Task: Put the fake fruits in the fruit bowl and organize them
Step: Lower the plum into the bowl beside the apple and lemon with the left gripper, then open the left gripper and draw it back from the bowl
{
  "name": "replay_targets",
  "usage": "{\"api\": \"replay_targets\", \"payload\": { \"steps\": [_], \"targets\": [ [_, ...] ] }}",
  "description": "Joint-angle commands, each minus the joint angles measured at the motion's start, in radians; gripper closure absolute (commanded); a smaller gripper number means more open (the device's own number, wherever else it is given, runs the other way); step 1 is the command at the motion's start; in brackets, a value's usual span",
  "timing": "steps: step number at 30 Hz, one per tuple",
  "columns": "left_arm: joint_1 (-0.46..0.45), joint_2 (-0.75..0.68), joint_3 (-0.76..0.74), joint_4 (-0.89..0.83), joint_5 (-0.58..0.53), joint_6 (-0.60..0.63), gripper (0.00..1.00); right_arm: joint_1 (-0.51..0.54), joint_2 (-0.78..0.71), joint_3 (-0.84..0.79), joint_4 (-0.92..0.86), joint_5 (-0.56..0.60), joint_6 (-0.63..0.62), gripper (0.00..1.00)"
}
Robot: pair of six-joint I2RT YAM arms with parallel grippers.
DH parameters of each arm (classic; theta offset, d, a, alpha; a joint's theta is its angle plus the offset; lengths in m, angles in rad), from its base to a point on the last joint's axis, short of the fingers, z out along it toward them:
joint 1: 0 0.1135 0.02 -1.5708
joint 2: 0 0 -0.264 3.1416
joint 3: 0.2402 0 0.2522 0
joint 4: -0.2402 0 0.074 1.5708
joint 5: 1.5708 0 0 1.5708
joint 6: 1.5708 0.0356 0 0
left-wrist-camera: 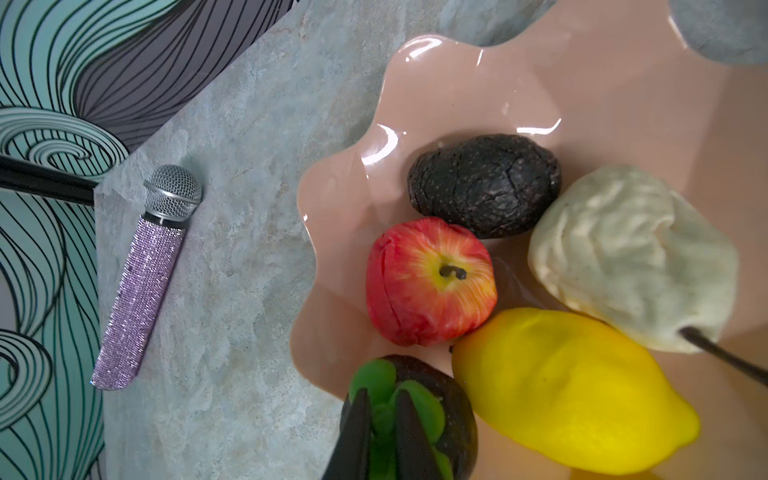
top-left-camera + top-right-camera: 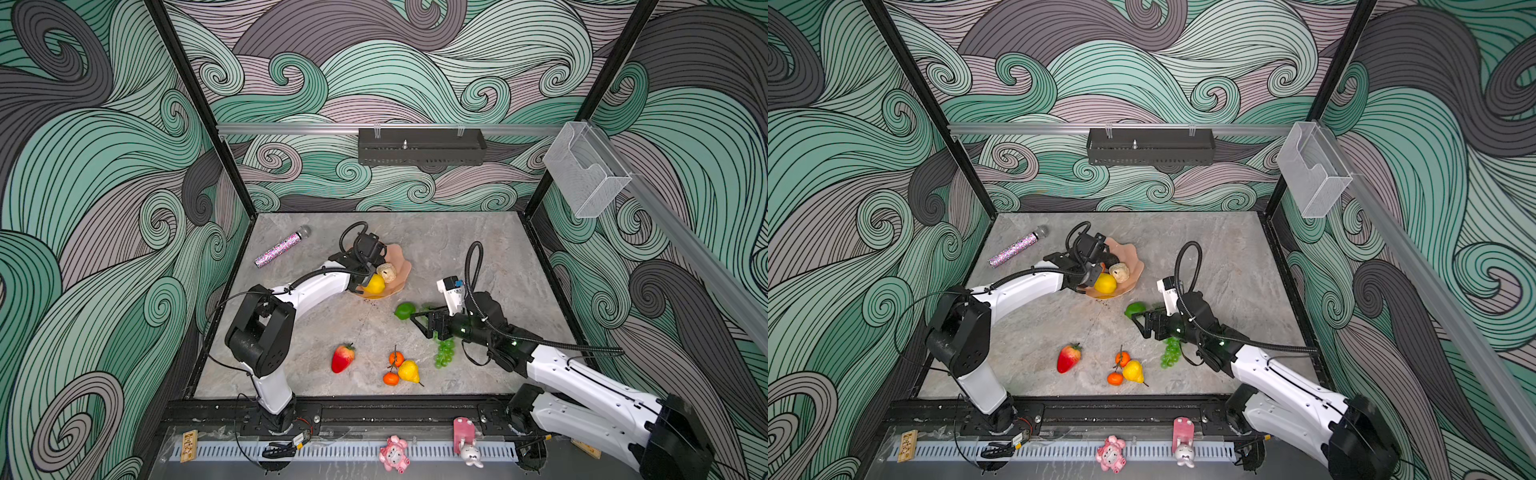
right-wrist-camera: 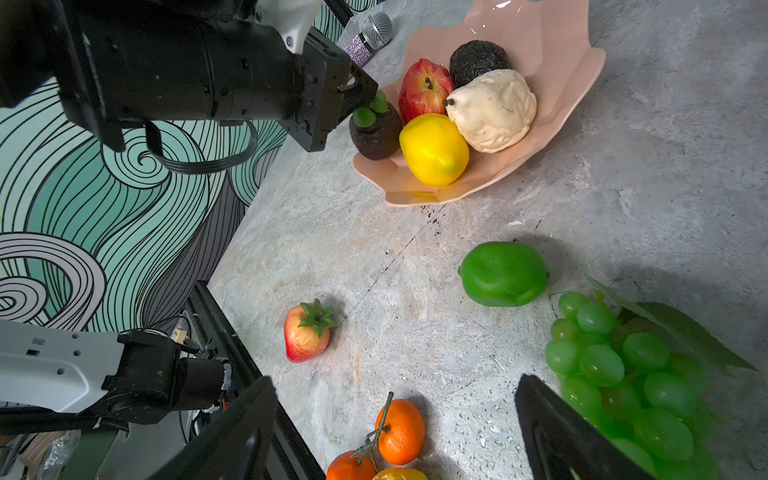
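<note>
Lime [image 3: 503,274] lies just ahead of the right gripper [image 3: 395,384] (jaws wide, empty); left gripper [image 1: 382,399], nearly closed, pinches green top of dark fruit [image 3: 376,133].

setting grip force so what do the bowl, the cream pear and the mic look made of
fruit bowl: glazed ceramic or glossy plastic, can't tell which; sharp white highlights on the wavy rim.
cream pear: probably soft foam or thin plastic, matte; its skin is wrinkled and dented.
microphone: handle covered in lilac rhinestones, sparkly; head looks like metal mesh.
</note>
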Motion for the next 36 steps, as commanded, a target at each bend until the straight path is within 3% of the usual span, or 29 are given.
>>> {"api": "replay_targets", "payload": {
  "steps": [1,13,22,29,36],
  "targets": [
    [0.008,0.016,0.041,-0.022,0.01,-0.01,0.77,-0.006,-0.012,-0.01,-0.008,0.003,0.0,0.1],
    [0.01,-0.058,0.028,-0.026,0.019,-0.05,0.61,-0.007,-0.022,-0.004,-0.024,0.01,0.006,0.09],
    [0.008,-0.232,-0.028,-0.041,0.089,-0.153,0.43,-0.005,-0.019,0.041,-0.127,0.0,-0.03,0.11],
    [0.009,-0.571,-0.242,0.012,0.149,-0.301,0.32,0.029,-0.015,0.085,-0.296,0.027,-0.072,0.12],
    [0.011,-0.93,-0.57,0.074,0.166,-0.462,0.26,0.149,0.022,0.096,-0.362,0.157,-0.063,0.13]
  ]
}}
